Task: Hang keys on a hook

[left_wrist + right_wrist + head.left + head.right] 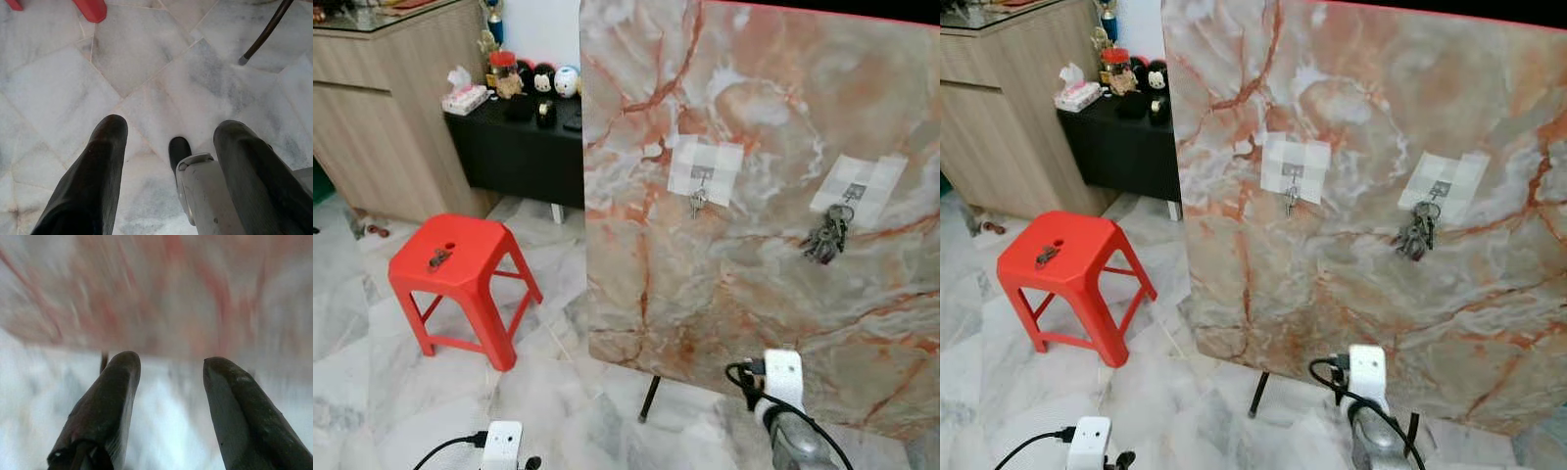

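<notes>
A key bunch point(826, 238) is seen hung on the right hook point(853, 192) of the marble board point(773, 117). Both the left hand point(166, 161) and the right hand point(168, 401) are held spread and empty; the right wrist view is blurred

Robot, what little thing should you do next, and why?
Probably step toward the red stool and reach the left claw for the keys lying on it. Both claws are open and empty, and the hooks on the marble board already hold keys.

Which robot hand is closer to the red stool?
Left. The left end effector hangs low near the red stool; the right end effector is by the marble board.
</notes>
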Tool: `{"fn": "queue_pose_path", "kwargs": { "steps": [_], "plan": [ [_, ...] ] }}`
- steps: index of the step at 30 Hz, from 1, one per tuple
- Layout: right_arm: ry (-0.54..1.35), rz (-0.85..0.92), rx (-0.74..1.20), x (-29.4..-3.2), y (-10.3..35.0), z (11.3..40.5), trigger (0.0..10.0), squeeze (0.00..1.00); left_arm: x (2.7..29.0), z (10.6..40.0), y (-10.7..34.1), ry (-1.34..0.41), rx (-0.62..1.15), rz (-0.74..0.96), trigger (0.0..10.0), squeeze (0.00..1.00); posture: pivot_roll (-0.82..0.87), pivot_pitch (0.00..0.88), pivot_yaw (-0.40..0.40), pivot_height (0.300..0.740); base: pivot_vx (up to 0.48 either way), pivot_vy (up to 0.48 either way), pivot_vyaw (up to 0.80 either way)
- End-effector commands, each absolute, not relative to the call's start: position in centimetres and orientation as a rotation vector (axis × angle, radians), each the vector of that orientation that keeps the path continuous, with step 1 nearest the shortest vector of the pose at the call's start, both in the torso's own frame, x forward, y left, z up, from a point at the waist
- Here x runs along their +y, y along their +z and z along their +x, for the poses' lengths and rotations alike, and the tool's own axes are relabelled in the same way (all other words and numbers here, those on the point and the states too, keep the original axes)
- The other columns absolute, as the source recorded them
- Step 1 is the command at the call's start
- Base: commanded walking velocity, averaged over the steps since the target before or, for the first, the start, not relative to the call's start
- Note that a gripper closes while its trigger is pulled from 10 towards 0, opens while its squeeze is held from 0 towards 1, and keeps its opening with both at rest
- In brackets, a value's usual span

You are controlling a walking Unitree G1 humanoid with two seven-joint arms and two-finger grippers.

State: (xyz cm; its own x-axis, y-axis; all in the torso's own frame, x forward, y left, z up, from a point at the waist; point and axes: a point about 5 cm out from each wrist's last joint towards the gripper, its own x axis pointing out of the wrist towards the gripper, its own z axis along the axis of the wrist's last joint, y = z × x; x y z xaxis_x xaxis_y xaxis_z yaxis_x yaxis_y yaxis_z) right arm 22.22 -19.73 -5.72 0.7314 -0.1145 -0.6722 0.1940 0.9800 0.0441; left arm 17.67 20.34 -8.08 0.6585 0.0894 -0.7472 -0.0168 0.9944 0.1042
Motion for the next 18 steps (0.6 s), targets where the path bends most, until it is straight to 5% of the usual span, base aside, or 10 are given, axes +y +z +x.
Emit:
{"fn": "queue_pose_path", "kwargs": {
  "steps": [1,5,18],
  "plan": [
    [-0.21,0.144,0.844,-19.9,-7.2,20.0,10.0,0.0,20.3,17.2,-8.4,0.037,0.882,0.109,10.0,0.0,0.02,0.0,-0.058,0.74,0.0,0.0,0.0],
    [-0.189,0.089,0.986,-20.4,-8.9,16.7,10.0,0.0,20.6,17.3,-8.3,0.052,0.887,0.101,10.0,0.0,0.06,0.0,-0.063,0.74,0.0,0.0,0.0],
    [-0.158,0.119,0.963,-19.2,-8.7,17.7,10.0,0.0,20.7,16.6,-8.7,0.048,0.931,0.072,10.0,0.0,0.02,0.0,-0.045,0.74,0.0,0.0,0.0]
  ]
}}
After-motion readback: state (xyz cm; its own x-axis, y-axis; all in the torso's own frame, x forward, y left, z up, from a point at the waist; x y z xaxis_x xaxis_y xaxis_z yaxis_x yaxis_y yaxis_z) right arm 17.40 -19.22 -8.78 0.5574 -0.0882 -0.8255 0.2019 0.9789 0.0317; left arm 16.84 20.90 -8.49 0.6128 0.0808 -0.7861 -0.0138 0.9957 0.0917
